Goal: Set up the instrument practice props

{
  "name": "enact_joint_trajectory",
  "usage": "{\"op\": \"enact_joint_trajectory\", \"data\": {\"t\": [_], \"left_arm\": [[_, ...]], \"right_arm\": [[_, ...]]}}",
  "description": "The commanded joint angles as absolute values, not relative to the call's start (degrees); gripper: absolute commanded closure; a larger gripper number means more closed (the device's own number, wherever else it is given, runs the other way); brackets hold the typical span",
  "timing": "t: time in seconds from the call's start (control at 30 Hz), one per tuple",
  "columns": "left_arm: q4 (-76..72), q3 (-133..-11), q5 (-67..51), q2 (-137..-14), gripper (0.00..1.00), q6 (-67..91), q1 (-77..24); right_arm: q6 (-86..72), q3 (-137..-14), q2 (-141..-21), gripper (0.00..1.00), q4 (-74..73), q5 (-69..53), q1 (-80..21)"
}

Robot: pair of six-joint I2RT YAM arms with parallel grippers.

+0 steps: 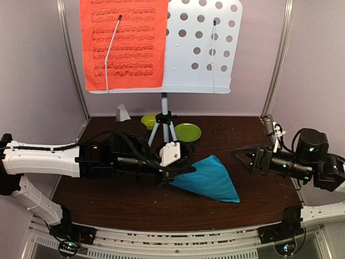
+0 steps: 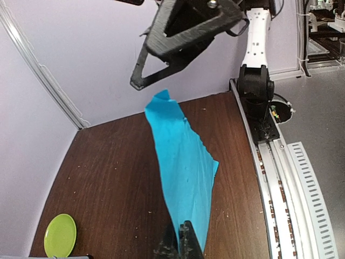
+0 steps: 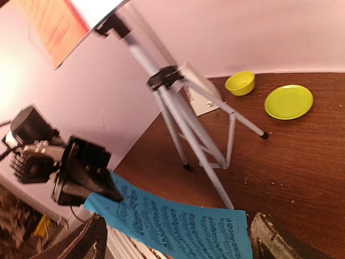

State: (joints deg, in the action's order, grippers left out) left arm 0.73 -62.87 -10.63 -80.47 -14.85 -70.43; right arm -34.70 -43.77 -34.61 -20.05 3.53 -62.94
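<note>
The blue sheet (image 1: 210,178) hangs over the middle of the bench (image 1: 108,199). Its long axis runs across the bench from the left gripper (image 1: 171,178) toward the right gripper (image 1: 241,161). The left gripper is clamped on one end of it, and the sheet sags and curls from there. The other end reaches just short of the right gripper, whose jaws stand wide apart with nothing between them. Black music staves cover the sheet, but no words on it can be read.

The red sheet (image 1: 123,43) stands upright on the left half of the desk (image 1: 205,48), long axis vertical, under a wire clip. It shows staves only, with no legible title. The desk faces the arms atop the tripod (image 1: 163,121), which stands at the back between a bowl (image 1: 147,120) and a plate (image 1: 187,131). The metronome (image 1: 123,112) sits back left, near the wall.
</note>
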Motion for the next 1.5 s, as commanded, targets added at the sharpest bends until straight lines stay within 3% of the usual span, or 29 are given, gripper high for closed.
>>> {"op": "enact_joint_trajectory", "data": {"t": [0.0, 0.23, 0.43, 0.6, 0.77, 1.07, 1.47], "left_arm": [[-0.2, -62.7, -7.5, -79.7, 1.00, -16.6, -70.1], [-0.1, -64.1, -3.5, -80.5, 1.00, -18.7, -70.2], [-0.5, -64.3, -3.0, -80.7, 1.00, -20.8, -70.9], [-0.2, -64.7, -1.3, -81.4, 1.00, -22.6, -72.2], [-0.8, -65.3, 1.1, -82.4, 1.00, -23.8, -72.8], [2.2, -74.3, 23.1, -89.0, 1.00, -26.1, -72.4], [-0.8, -83.0, 30.2, -91.0, 1.00, -32.9, -70.1]], "right_arm": [[-61.0, -40.2, -28.6, 0.06, -20.7, 4.7, -56.6], [-82.5, -35.0, -24.6, 0.00, -23.8, 3.8, -54.9], [-113.1, -11.6, -18.7, 0.00, 1.8, -5.5, -52.7], [-113.4, -14.2, -19.5, 0.00, -3.1, -5.8, -52.6], [-116.0, -12.5, -23.2, 0.00, 1.9, -8.0, -52.7], [-109.9, -17.8, -19.0, 0.00, -10.7, -4.2, -47.9], [-109.8, -18.4, -16.5, 0.00, -12.5, -5.4, -45.6]]}}
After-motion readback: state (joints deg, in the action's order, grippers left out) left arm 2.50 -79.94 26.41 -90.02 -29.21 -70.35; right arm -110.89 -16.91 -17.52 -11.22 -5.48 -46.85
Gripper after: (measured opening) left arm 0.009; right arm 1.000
